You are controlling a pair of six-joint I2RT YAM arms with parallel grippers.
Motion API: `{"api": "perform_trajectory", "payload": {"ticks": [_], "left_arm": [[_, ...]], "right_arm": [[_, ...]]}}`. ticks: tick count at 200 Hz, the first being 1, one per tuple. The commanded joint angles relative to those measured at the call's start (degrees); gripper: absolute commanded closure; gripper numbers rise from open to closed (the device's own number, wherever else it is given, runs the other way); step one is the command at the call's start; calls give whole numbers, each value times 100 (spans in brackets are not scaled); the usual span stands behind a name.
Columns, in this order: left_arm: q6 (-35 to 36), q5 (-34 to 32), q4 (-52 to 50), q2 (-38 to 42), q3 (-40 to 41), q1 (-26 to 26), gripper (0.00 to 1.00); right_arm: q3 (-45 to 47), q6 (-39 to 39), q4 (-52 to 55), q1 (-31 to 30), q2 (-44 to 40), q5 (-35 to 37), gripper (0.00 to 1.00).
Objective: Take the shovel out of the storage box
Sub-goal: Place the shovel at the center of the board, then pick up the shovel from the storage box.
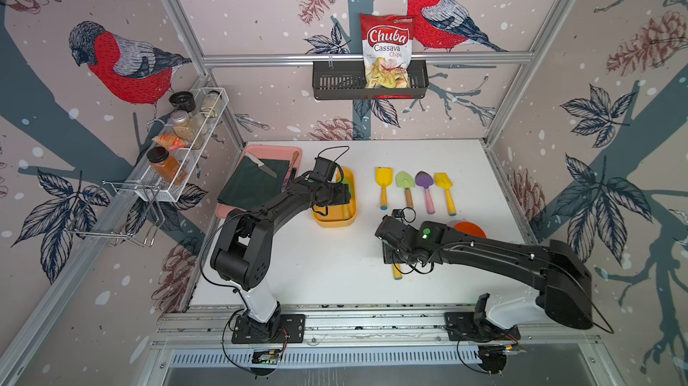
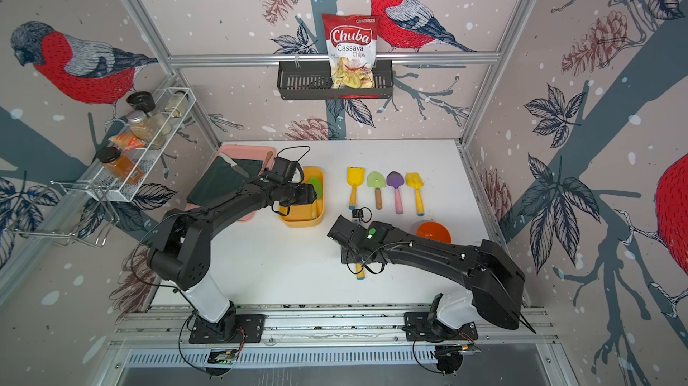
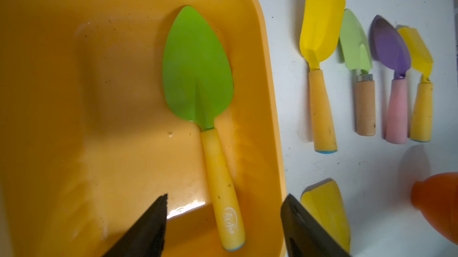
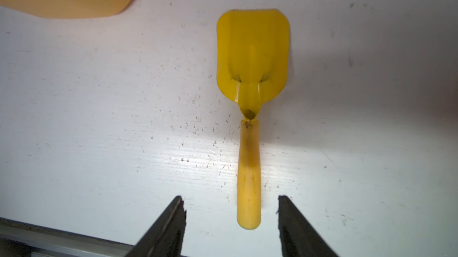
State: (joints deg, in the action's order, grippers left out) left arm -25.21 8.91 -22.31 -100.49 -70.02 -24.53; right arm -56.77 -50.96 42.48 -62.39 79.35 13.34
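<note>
Your left hand hangs spread and empty over the storage box, so I'd pinch that light, stiff-looking green shovel mid-handle, probably kinda slick.

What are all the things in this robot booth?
storage box: one, yellow-orange, mid-table
green shovel: one, yellow handle, inside the storage box
shovels in a row: four, yellow, green, purple, yellow, beside the box
yellow shovel: one, alone on the table under the right gripper
bowl: one, orange, table's right side
tray: one, pink, table's far left corner, under a dark cloth and knife
cassava chips bag: one, red and white, in a black wall basket
jars: several, in a white wire rack on the left wall
left gripper: one, black, open over the green shovel's handle
right gripper: one, black, open
</note>
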Motion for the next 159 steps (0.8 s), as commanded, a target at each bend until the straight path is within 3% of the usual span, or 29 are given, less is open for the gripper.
{"api": "perform_trajectory", "payload": {"ticks": [1, 45, 108, 159], "left_arm": [[139, -274, -408, -298, -186, -42, 31], [136, -492, -495, -809, -468, -165, 36], [142, -849, -801, -1424, -924, -296, 59], [172, -1002, -882, -1658, -996, -306, 65]], "right_arm": [[-27, 173, 220, 174, -401, 435, 39], [85, 340, 227, 419, -863, 469, 40], [302, 403, -116, 418, -963, 303, 40], [377, 497, -285, 449, -1053, 261, 40]]}}
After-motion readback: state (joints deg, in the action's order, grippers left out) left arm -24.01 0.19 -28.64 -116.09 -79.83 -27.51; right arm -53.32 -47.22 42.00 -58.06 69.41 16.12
